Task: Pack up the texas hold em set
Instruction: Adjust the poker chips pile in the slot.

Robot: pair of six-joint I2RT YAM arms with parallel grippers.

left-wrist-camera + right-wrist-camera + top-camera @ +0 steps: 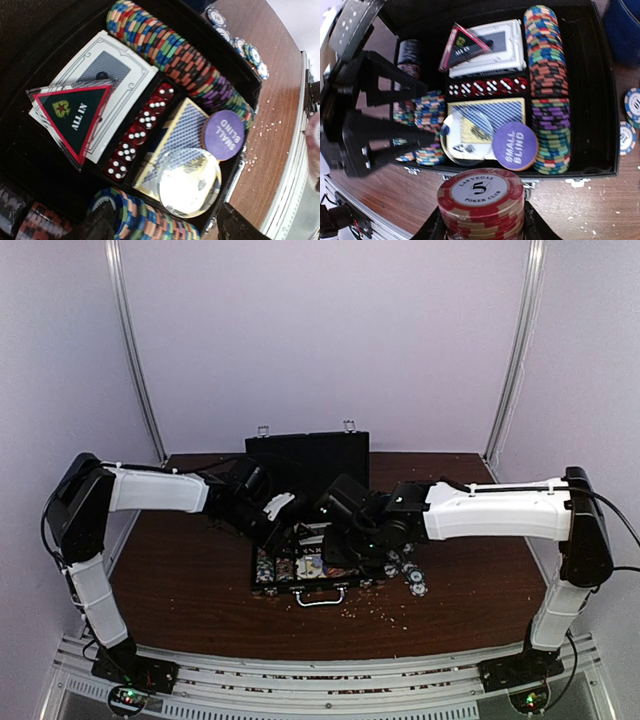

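The black briefcase (310, 585) lies open mid-table, lid (308, 445) upright at the back. Inside are rows of striped chips (547, 85), a white card deck (490, 50) with a triangular "ALL IN" marker (75, 112) on it, red dice (487, 86), a blue deck (487, 112), a clear disc (190, 182) and a purple "SMALL BLIND" disc (515, 146). My right gripper (481, 220) is shut on a stack of red "5" chips (481, 192), held above the case's front edge. My left gripper (165, 230) is open over the left chip row (145, 217).
A dark blue cup (625, 25) stands right of the case. Several loose chips (410, 575) lie on the table right of the case, also seen in the right wrist view (632, 117). White crumbs (380, 615) speckle the wood near the front.
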